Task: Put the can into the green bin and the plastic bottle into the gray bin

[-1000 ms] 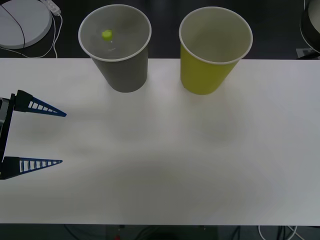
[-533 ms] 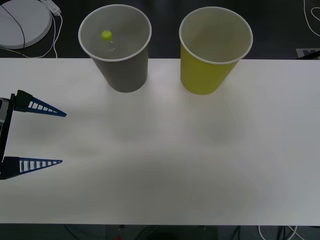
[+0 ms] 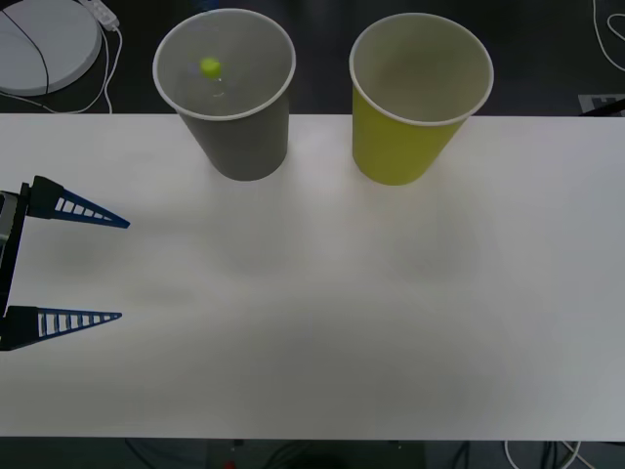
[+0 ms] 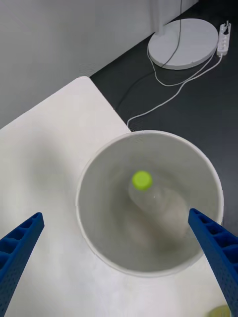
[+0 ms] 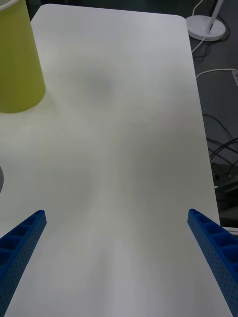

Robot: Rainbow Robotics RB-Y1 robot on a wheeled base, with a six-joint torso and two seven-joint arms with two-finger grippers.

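Front view, table: white table [image 3: 322, 322]; gray bin [image 3: 239, 137] and green bin [image 3: 400, 147] upright near its far edge, apart, gray on the robot's left
Front view, bottle: lime-green cap of the plastic bottle [image 3: 209, 66] visible inside the gray bin
Front view, left gripper: left gripper [image 3: 78, 266] at the table's left edge; fingers spread wide, nothing between them
Right wrist view, right gripper: right gripper [image 4: 119, 257] above the gray bin [image 4: 94, 163]; blue fingers [image 4: 210, 235] wide apart, holding nothing
Right wrist view, bottle: plastic bottle [image 4: 153, 198] leaning inside the bin, cap uppermost
Left wrist view: blue fingers [image 5: 22, 235] parted over bare table [image 5: 124, 148]; green bin [image 5: 17, 59] standing well beyond them
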